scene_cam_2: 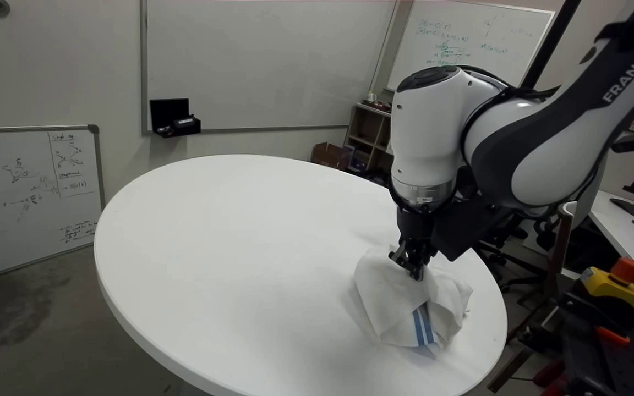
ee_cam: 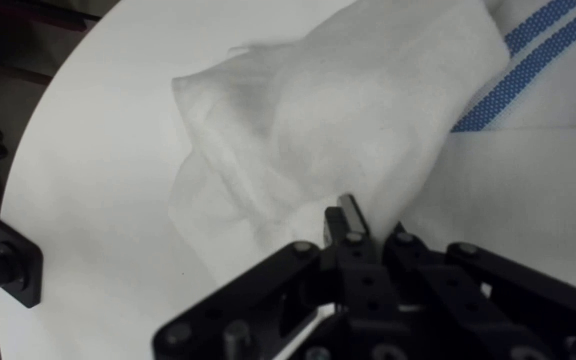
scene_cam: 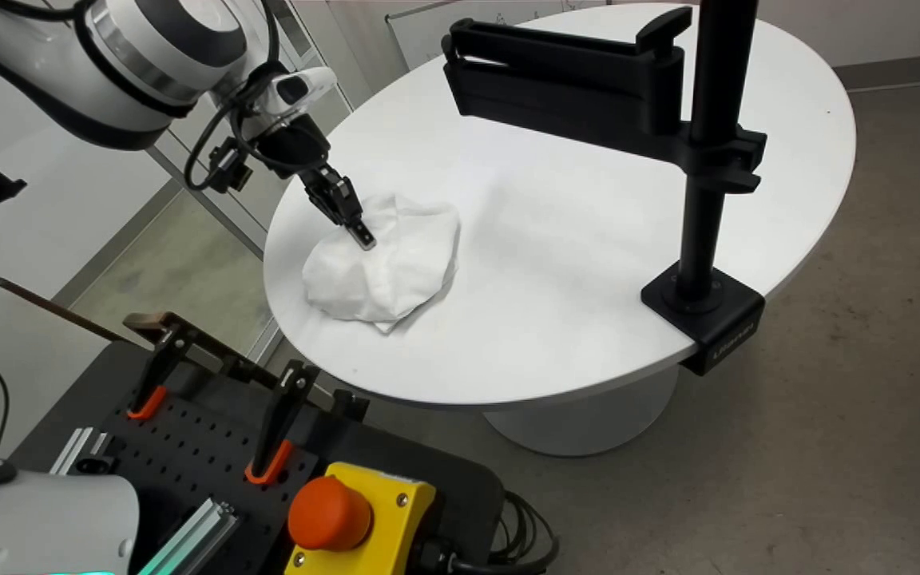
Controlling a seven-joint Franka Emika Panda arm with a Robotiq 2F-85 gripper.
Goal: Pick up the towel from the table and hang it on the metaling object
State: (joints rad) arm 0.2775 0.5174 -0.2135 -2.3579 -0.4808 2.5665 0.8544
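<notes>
A white towel (scene_cam: 416, 259) with blue stripes lies crumpled near the edge of the round white table (scene_cam: 572, 319). It also shows in an exterior view (scene_cam_2: 386, 300) and in the wrist view (ee_cam: 338, 115). My gripper (scene_cam: 362, 234) points down into the towel's top; it also shows in an exterior view (scene_cam_2: 417, 272). In the wrist view, a raised fold of towel sits pinched between the fingers of the gripper (ee_cam: 374, 217). One fingertip is partly hidden by cloth. A black stand (scene_cam: 703, 216) with a folded side arm is clamped to the table edge, apart from the towel.
A black clamp base (ee_cam: 15, 265) shows at the table edge in the wrist view. A dark cart with clamps (scene_cam: 204, 431) and a yellow box with a red button (scene_cam: 380, 511) stand beside the table. Whiteboards (scene_cam_2: 267, 66) line the walls.
</notes>
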